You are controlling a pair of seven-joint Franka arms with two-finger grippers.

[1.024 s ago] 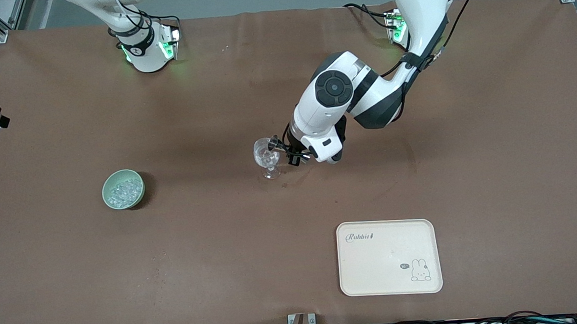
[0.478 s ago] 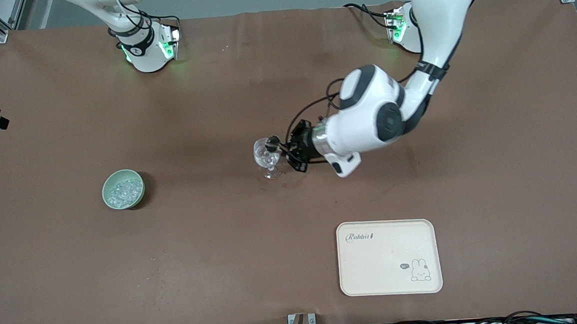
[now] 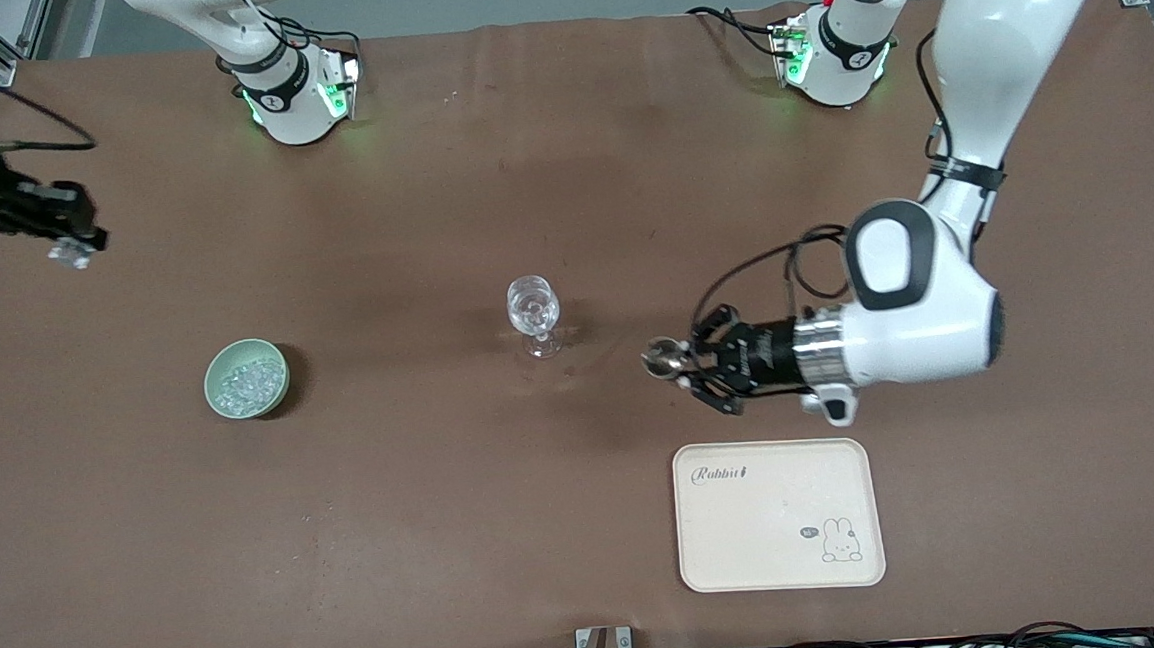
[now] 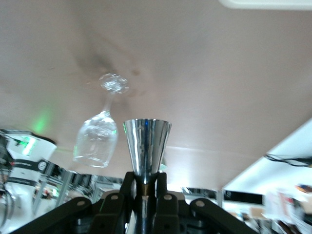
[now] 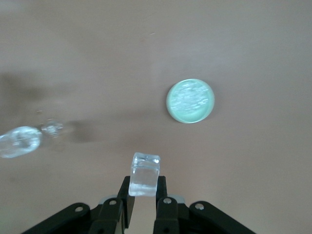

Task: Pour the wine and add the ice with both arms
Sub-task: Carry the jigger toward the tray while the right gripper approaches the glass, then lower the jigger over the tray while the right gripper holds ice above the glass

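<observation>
Gripping a steel jigger (image 4: 146,150) with its jaws closed on the stem, the left gripper (image 3: 667,364) hangs over the table (image 3: 449,522) between wine glass (image 3: 533,312) and tray (image 3: 781,562) — the right gripper (image 3: 72,250), over the table's edge, pinches an ice cube (image 5: 144,174) — more ice (image 3: 245,381) fills the green bowl (image 3: 212,391)

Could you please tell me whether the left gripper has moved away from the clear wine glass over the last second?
Yes. The left gripper, shut on a shiny metal cup, has drawn away from the clear wine glass and is now over bare table near the cream tray.
</observation>
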